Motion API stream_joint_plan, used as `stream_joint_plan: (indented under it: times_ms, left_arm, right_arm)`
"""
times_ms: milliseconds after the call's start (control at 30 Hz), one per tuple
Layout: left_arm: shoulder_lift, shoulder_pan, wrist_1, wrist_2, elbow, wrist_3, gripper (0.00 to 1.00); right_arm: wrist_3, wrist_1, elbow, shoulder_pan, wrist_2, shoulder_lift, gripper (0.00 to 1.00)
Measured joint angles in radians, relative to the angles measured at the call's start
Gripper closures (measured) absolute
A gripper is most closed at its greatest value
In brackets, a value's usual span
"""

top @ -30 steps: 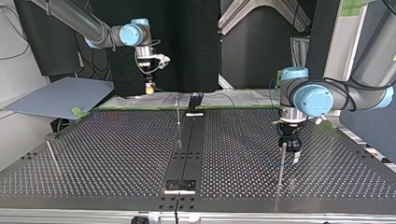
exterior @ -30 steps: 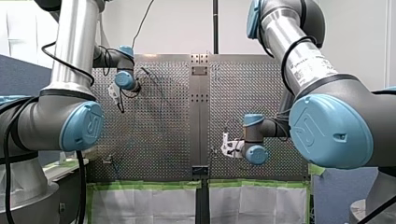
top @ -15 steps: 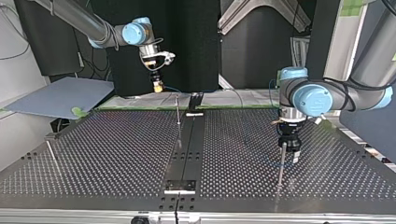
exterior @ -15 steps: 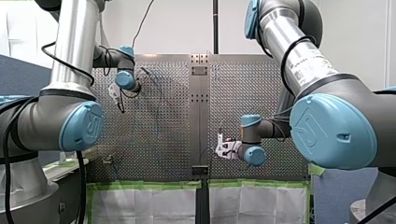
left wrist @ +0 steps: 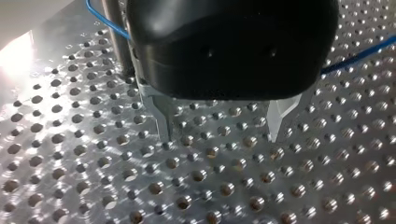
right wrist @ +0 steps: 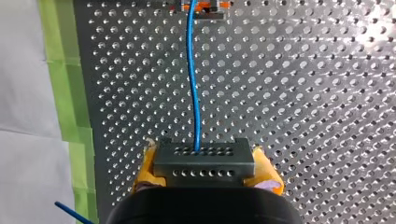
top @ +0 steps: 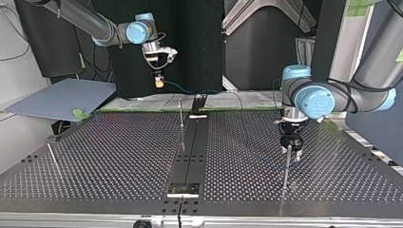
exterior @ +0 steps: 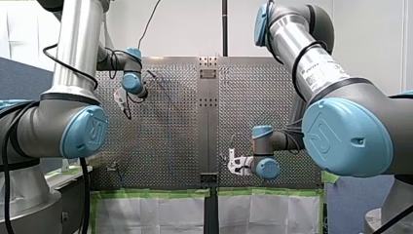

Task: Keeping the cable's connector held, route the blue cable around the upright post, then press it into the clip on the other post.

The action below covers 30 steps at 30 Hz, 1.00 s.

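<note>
Right hand point(right wrist: 205, 170) is clamping connector point(right wrist: 204, 158); left hand point(left wrist: 219, 128) is hanging apart, empty. Best holding blue cable point(right wrist: 193, 84) taut and low while swinging it round post point(top: 286, 164).

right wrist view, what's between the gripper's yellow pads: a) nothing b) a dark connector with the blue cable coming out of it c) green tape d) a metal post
B: the right gripper clamps the dark connector between its yellow pads, and the blue cable runs out of it ahead of the gripper.
</note>
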Motion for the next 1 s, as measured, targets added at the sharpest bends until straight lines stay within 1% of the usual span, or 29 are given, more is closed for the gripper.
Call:
stream_joint_plan:
  times_ms: [233, 600, 867, 1000]
  left_arm:
    - [0.000, -0.004, -0.041, -0.003, 0.000, -0.054, 0.00]
    - [-0.001, 0.018, -0.078, 0.010, -0.008, -0.146, 0.00]
    - [-0.001, 0.046, -0.041, 0.031, -0.061, -0.209, 0.00]
    - [-0.001, 0.075, -0.012, 0.049, -0.092, -0.243, 0.00]
  right_arm:
    - [0.001, -0.013, 0.003, -0.001, 0.001, 0.003, 1.00]
    - [-0.001, -0.017, 0.003, -0.003, 0.001, 0.004, 1.00]
    - [-0.003, -0.023, 0.003, -0.004, 0.000, 0.004, 1.00]
    - [-0.003, -0.023, 0.003, -0.005, -0.001, 0.004, 1.00]
